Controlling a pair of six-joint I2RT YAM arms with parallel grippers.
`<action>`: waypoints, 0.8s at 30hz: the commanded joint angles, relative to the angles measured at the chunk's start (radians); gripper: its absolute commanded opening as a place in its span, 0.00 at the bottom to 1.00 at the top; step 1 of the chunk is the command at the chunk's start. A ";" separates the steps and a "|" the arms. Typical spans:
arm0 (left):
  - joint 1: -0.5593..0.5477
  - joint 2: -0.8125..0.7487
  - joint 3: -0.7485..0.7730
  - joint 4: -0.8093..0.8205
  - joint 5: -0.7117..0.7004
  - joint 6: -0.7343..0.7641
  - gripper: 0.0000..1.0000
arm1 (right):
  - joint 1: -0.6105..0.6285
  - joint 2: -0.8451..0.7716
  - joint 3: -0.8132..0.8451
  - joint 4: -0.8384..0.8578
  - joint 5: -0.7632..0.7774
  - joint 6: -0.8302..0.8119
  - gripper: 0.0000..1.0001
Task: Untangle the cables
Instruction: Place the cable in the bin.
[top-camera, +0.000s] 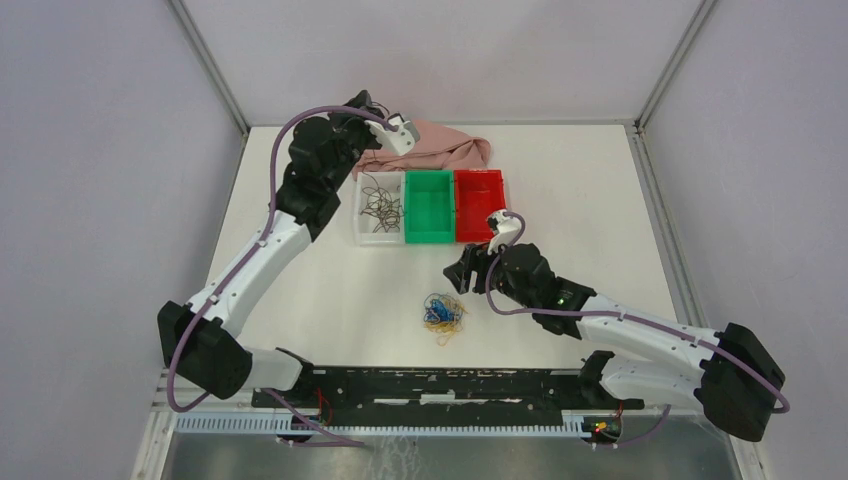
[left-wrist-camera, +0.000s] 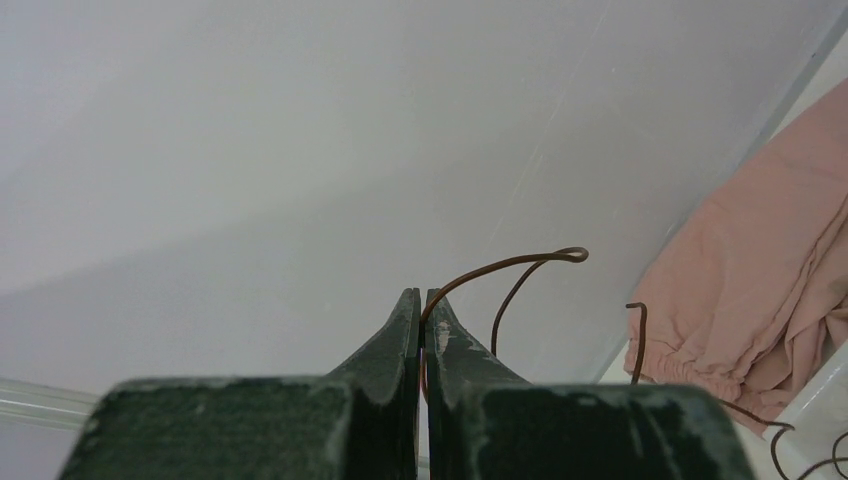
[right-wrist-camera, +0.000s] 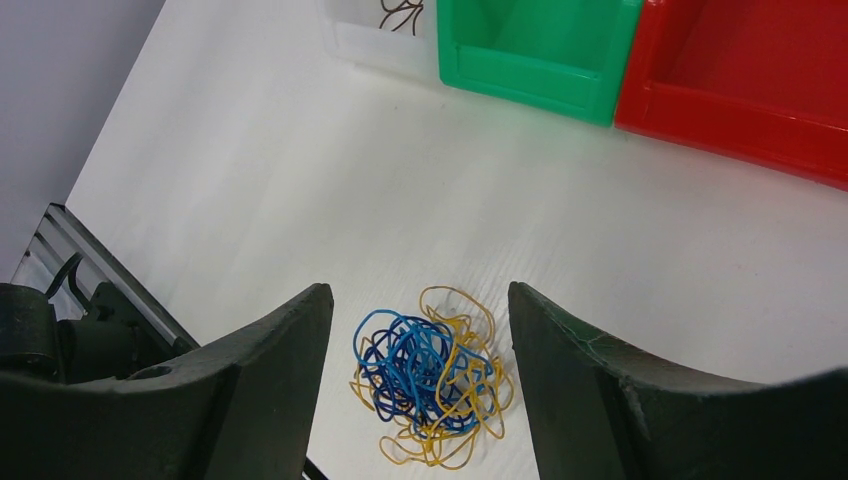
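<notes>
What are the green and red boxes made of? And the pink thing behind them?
The green box and the red box look like hard plastic, smooth and a bit glossy, with crisp moulded rims. The pink thing looks like soft matte cloth: it folds and has a gathered hem.

Row of bins (top-camera: 430, 207) on the table (top-camera: 320, 290) – cloth (top-camera: 450, 152) at its 12 o'clock, cable bundle (top-camera: 443, 314) at 6 o'clock – loose cables (top-camera: 381, 203) in the leftmost bin (top-camera: 362, 237)
</notes>
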 joint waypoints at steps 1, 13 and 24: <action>0.000 0.002 0.006 0.073 -0.019 -0.036 0.03 | -0.008 -0.023 -0.006 0.026 0.018 0.000 0.71; 0.011 0.058 0.030 0.138 -0.079 0.050 0.03 | -0.016 -0.013 -0.015 0.039 0.008 0.009 0.71; 0.010 0.079 -0.036 -0.211 -0.066 -0.217 0.03 | -0.032 -0.031 -0.030 0.037 0.011 0.011 0.71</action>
